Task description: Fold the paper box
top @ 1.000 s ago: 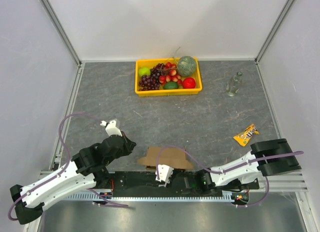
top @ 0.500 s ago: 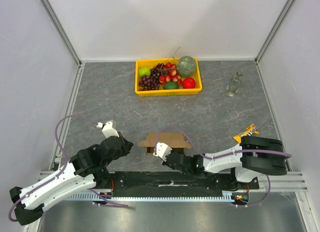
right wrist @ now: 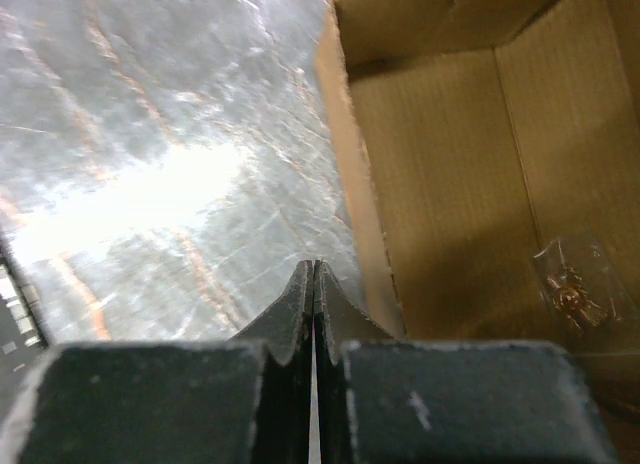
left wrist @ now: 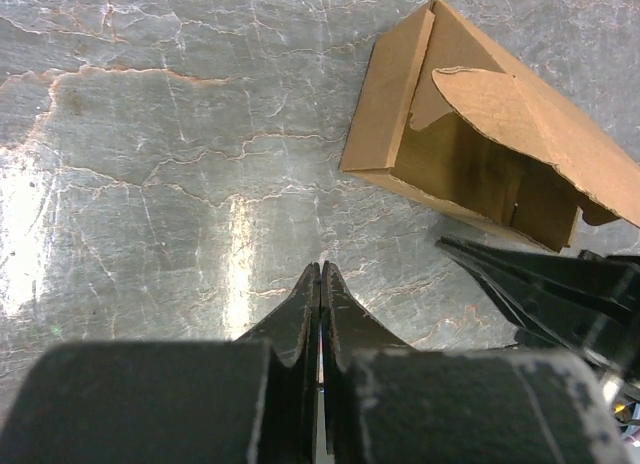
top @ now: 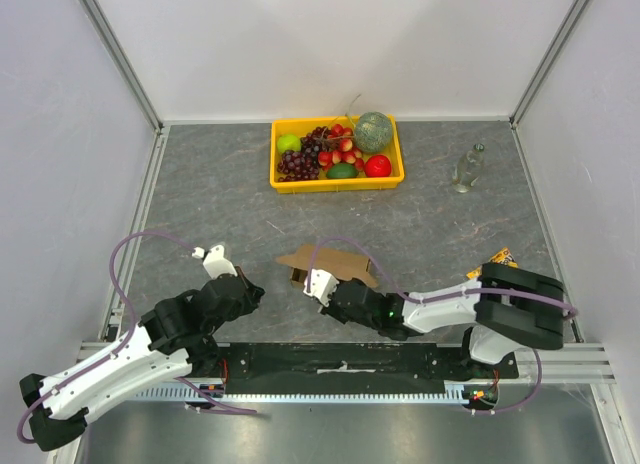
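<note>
Corrugated paper box (left wrist: 500,109) (flap ajar), marbled grey table (left wrist: 150,184)

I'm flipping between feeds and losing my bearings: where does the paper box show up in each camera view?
Top external: the paper box sits just below picture centre, on the near half of the table.
Left wrist: the box is at upper right, its open side showing.
Right wrist: the box fills the right half, its inside visible.
Shared landmark: the grey veined table, left of the box in both wrist views.

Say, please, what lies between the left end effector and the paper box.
Bare table only between left end effector and paper box, shown in left wrist view.
</note>
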Motion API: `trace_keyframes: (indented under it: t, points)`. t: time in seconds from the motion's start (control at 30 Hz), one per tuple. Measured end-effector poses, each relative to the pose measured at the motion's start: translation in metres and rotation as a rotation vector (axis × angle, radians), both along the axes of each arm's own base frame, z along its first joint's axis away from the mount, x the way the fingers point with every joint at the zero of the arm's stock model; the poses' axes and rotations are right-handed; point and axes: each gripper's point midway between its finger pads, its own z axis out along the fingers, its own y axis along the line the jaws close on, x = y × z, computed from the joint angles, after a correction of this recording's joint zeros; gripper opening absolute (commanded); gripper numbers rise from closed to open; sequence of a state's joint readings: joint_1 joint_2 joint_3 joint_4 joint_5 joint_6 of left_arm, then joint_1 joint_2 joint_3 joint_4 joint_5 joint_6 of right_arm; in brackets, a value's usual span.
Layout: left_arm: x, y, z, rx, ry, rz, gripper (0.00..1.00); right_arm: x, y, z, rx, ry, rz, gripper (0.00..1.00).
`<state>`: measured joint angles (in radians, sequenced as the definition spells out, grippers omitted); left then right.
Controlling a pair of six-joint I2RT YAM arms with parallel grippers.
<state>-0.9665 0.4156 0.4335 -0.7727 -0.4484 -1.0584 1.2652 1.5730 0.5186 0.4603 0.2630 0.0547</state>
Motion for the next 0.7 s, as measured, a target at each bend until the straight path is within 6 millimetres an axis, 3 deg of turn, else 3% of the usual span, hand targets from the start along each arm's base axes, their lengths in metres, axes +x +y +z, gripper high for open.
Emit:
trace_keyframes:
  t: [0.17,0.33,0.43,0.53,0.57,0.7]
  points:
    - [0.001,0.001,0.000,0.003,-0.003,0.004,0.02,-0.023,0.008,0.037,0.096,0.043,0.120,0.00]
    - [0.001,0.000,-0.002,0.004,-0.001,0.005,0.02,-0.063,0.031,0.073,0.150,0.156,0.342,0.00]
    - [0.002,-0.001,-0.004,0.009,0.002,0.004,0.02,-0.074,0.042,0.105,0.211,0.168,0.391,0.00]
    - [0.002,-0.002,-0.007,0.014,0.008,0.002,0.02,-0.056,0.043,0.150,0.302,0.095,0.305,0.00]
    - [0.002,-0.002,-0.007,0.016,0.010,0.001,0.02,-0.043,0.043,0.171,0.345,0.057,0.248,0.00]
    - [0.002,-0.005,-0.008,0.009,0.012,-0.004,0.02,0.012,0.039,0.221,0.448,-0.032,0.049,0.00]
